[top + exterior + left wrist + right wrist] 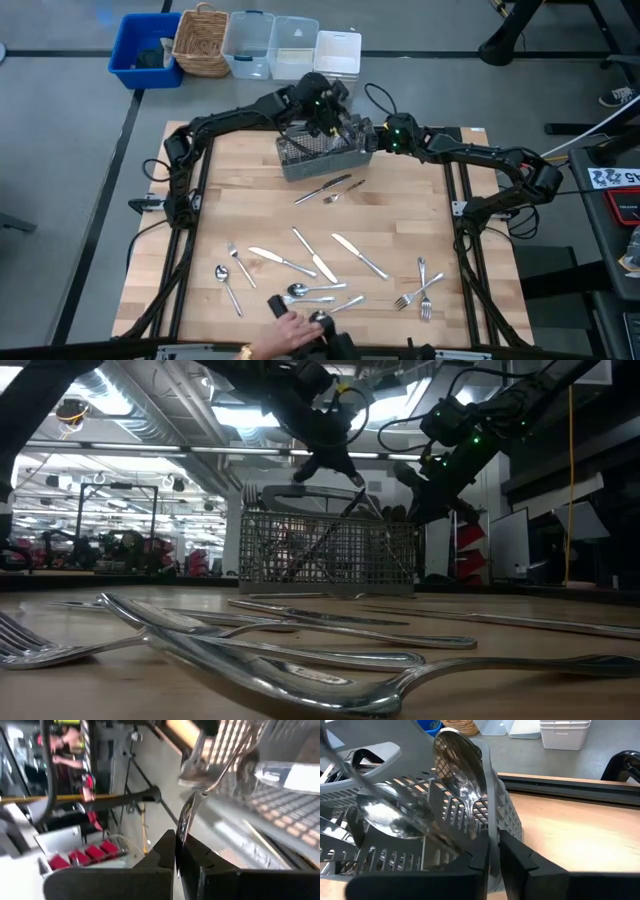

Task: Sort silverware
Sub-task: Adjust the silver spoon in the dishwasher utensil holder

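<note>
The grey mesh basket [315, 160] stands at the table's far middle, with spoons [462, 780] upright inside it. My left gripper [328, 112] hangs above the basket, shut on a slim shiny piece of silverware [184, 817]; I cannot tell which kind. My right gripper [368, 138] is at the basket's right end, closed over its wall. A knife [322, 188] and a fork [345, 190] lie flat just in front of the basket. More knives [283, 262], forks [415, 295] and spoons [228, 285] lie flat across the near half. My left gripper pinches the piece [181, 837] between its two fingers, thin edge toward the camera. The piece sticks out beyond the fingertips, its far end reaching down into the basket. My right gripper has the basket's end wall [493, 827] between its fingers, one inside and one outside, slanting down from the table's right. The basket stands on the table.
Beyond the far edge stand a blue bin [145, 50], a wicker basket [200, 40], clear tubs [270, 45] and a white tub [338, 50]. A person's hand [290, 330] reaches in at the near edge among the spoons.
</note>
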Motion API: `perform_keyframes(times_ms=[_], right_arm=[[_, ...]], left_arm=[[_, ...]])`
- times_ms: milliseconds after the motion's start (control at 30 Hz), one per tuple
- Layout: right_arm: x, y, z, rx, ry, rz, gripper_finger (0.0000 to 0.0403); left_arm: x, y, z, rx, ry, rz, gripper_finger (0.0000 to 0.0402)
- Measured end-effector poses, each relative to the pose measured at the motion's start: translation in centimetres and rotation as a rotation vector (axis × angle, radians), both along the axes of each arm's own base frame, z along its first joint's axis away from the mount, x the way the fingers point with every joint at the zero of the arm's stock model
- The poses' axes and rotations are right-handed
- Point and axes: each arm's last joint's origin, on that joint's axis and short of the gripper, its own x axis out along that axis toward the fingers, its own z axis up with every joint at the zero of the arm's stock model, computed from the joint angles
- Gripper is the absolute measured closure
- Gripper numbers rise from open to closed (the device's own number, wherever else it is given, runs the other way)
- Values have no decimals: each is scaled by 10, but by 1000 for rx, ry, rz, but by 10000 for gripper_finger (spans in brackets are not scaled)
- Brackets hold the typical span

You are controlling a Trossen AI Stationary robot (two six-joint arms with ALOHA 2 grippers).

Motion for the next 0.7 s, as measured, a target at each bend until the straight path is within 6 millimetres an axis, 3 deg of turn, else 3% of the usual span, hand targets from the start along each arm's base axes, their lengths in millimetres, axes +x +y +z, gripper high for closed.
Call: perform_keyframes(times_ms=[333, 700], right_arm=[[1, 1, 0, 23, -20, 37, 325], [1, 1, 0, 18, -16, 40, 310]], left_arm=[[30, -22, -32, 15, 73, -122, 391], [35, -31, -31, -55, 7, -67, 326]])
